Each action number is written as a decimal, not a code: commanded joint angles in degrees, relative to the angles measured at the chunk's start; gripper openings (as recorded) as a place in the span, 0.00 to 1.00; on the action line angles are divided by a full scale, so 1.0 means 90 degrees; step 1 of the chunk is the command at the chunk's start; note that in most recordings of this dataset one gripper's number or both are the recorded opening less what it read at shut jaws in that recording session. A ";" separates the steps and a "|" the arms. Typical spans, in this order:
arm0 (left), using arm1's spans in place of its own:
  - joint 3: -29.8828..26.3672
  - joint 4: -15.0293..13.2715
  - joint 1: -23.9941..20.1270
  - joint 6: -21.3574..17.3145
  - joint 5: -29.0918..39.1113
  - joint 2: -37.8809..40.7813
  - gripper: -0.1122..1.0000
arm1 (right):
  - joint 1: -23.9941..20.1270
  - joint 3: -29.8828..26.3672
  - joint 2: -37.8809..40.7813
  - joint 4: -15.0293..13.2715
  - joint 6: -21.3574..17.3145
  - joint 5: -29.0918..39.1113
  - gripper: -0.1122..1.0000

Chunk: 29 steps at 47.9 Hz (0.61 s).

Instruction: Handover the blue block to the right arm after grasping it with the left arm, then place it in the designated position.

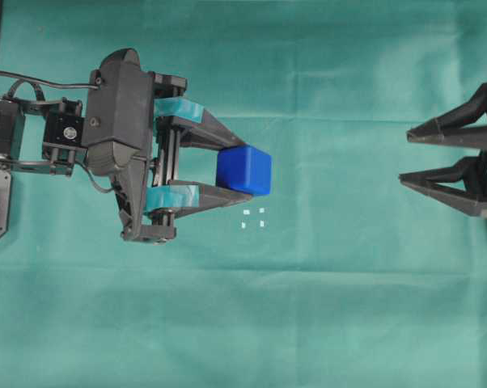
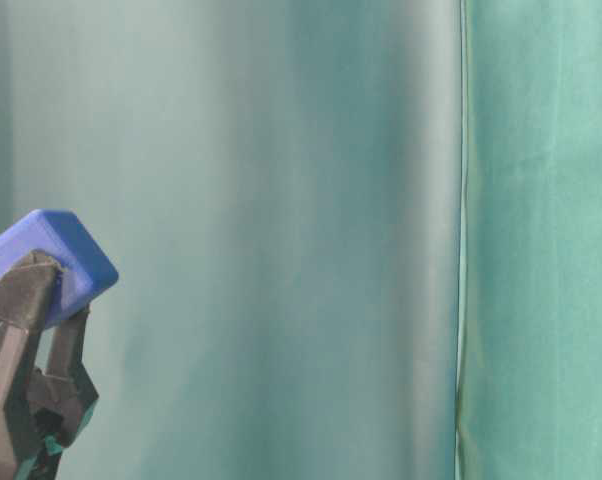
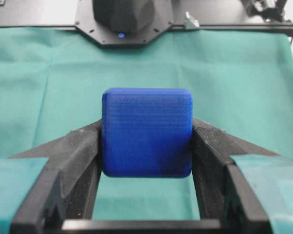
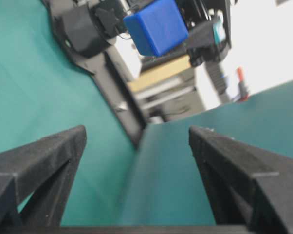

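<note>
Where the left wrist view begins, two bands of teal tape (image 3: pixel 12 183) wrap the left end effector (image 3: pixel 146 141) fingers, smooth and slightly glossy against the matte, grainy black plastic beneath. Each finger tapers to a wedge-shaped tip. Between the tips sits the block (image 3: pixel 147 131): a bright-blue cube with rounded edges and fine horizontal ridges across its face. Both tips press its side faces, so the left end effector is clenched on the block, which is held clear of the cloth (image 3: pixel 49 73).

Beyond the block, the green cloth lies flat with soft creases, ending at a black base plate with small screw holes along its edge. No readable brand, label or writing shows in any view.

From overhead, the left arm (image 1: pixel 118 113) extends from the left edge, its body a rounded dark-grey shell with cables at the rear. The block (image 1: pixel 244 170) projects past the fingertips. Just below it on the tabletop cloth lie the marks (image 1: pixel 254 217): four tiny white corner pieces outlining a square, apart from the block.

Well apart to the right, the right end effector (image 1: pixel 405 155) points toward the block. Its fingers are plain black, untaped, triangular and ribbed, and stand wide apart with nothing between them: released.

The right wrist view shows those same open fingers in the foreground, rough-textured, with the block (image 4: pixel 156 27) far ahead, tilted in frame, gripped by the taped fingers.

At table level, the block (image 2: pixel 51 262) sits tilted atop the black fingertips against the green backdrop.
</note>
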<state>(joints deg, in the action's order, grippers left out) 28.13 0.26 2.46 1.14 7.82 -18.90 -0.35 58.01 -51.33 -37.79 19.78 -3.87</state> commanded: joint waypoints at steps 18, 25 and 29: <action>-0.0088 -0.0010 -0.0010 0.0000 -0.0068 -0.0088 0.52 | -0.0010 -0.0244 0.0244 -0.1318 0.0352 -0.0049 0.94; -0.0088 -0.0010 -0.0010 0.0000 -0.0049 -0.0088 0.52 | -0.0010 -0.0254 0.0244 -0.1328 0.0352 -0.0049 0.94; -0.0088 -0.0010 -0.0010 0.0000 -0.0039 -0.0098 0.52 | -0.0010 -0.0254 0.0244 -0.1328 0.0352 -0.0049 0.94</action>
<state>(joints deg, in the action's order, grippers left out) 28.13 0.26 2.46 1.05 7.82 -18.90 -0.35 57.30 -49.31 -49.66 23.03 -3.96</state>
